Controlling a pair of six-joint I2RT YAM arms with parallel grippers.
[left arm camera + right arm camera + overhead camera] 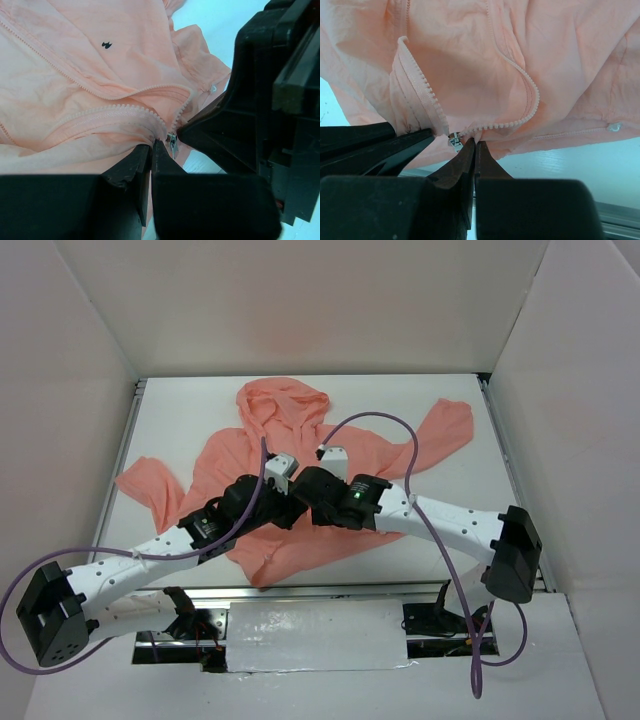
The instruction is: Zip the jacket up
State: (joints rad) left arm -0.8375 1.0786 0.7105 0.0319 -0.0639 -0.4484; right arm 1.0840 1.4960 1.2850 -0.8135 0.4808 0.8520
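Jacket lay on bench. Left tool and right tool were both clenched on its hem, with zipper slider between them.

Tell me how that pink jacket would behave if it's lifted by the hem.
Probably floppy: the jacket lies wrinkled and creased. Likely light, as the fabric looks thin. Its zipper teeth curve loosely, so it would probably sag and bunch.
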